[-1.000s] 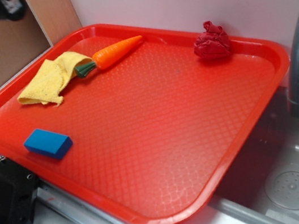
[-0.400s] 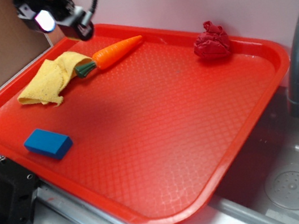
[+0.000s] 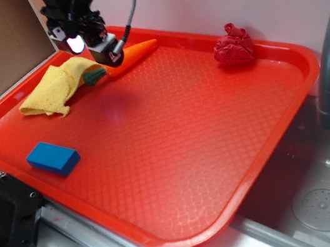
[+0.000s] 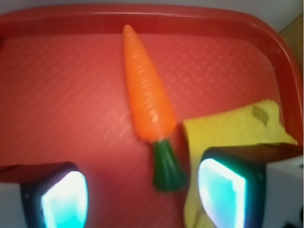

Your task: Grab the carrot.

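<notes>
A WidowX end effector (image 3: pixel 98 43) hangs over the far left corner of a red tray (image 3: pixel 289 109), its two fingers spread wide with nothing between them. In the wrist view the glowing fingertip pads (image 4: pixel 64 199) sit at the lower left and lower right of the frame, well apart. The carrot (image 4: pixel 146 92) lies flat on the tray floor near the back rim, its long axis running roughly up and down that view: the pointed tip aims away toward the rim, and the dark green stem (image 4: pixel 167 166) points back into the gap between the fingers. Only the stem end lies between the pads; the thick orange body sits just ahead of them. From the exterior camera the end effector covers the carrot's middle, leaving the orange tip (image 3: pixel 140 48) showing to its right and the stem to its left. A yellow cloth (image 3: pixel 57 87) lies just beside the stem, and one pad hangs over its edge. The fingers straddle the carrot's width, so the line between them already crosses its long axis; the grasp appears to call for a short advance toward the body, then a descent, with the cloth's nearness the likeliest snag. A blue block (image 3: pixel 53 158) and a crumpled dark red lump (image 3: pixel 234 45) lie well clear.
</notes>
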Tool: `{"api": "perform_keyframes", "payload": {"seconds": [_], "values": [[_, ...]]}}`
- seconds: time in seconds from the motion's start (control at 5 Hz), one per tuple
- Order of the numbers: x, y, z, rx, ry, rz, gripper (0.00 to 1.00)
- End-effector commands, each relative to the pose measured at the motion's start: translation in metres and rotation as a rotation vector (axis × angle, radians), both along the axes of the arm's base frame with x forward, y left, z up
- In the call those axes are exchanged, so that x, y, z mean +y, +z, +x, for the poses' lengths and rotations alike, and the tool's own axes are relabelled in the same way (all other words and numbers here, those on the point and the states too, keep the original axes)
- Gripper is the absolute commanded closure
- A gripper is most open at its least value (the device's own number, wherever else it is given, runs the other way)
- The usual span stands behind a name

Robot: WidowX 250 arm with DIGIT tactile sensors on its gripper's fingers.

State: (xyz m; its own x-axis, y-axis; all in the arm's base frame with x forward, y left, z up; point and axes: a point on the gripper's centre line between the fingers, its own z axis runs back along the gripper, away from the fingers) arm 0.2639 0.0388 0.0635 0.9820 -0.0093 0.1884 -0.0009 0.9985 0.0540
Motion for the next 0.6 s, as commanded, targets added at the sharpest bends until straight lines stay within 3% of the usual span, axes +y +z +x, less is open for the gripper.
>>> {"api": "perform_keyframes", "payload": {"seconds": [0.0, 0.2, 0.4], "values": [[0.002, -0.015, 0.033, -0.034, -0.050, 0.020, 0.00], [0.000, -0.024, 0.039, -0.019, -0.102, -0.011, 0.00], [-0.002, -0.031, 0.040, -0.005, -0.089, 0.009, 1.00]]}}
